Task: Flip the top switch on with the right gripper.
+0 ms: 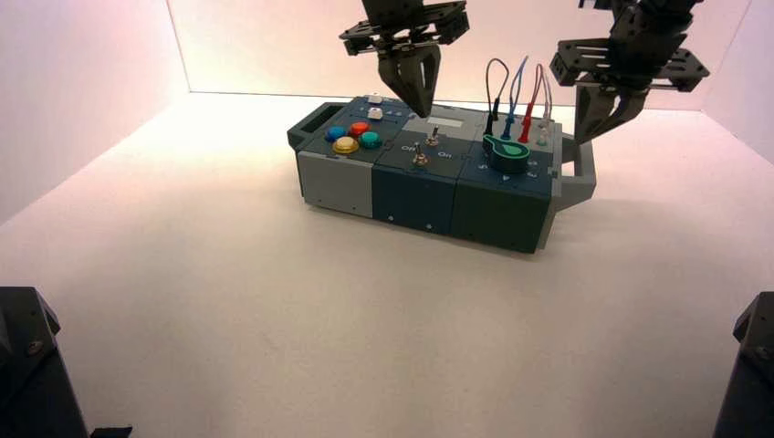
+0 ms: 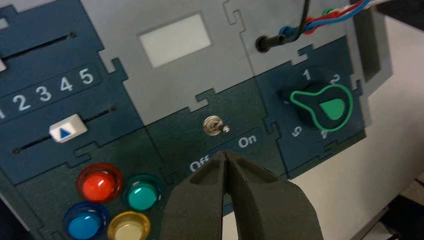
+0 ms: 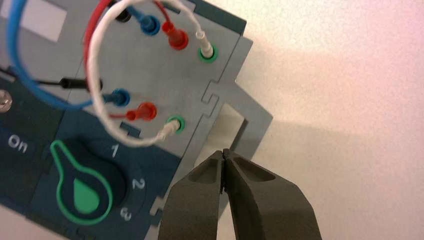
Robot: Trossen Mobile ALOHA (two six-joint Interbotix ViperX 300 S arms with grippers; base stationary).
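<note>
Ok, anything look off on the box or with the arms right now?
Nothing on the box looks damaged or loose. One oddity: the left gripper, shut, hangs over the switch panel close to the top switch, while the right gripper, also shut, sits out by the grey handle at the box's right end.

Twin toggle (image 2: 227, 165) visible near left pincer (image 2: 227, 156); levers discernible from above.

Black skeletal arms (image 1: 630, 55) with screwed brackets and tapering dark-grey jaws.
</note>
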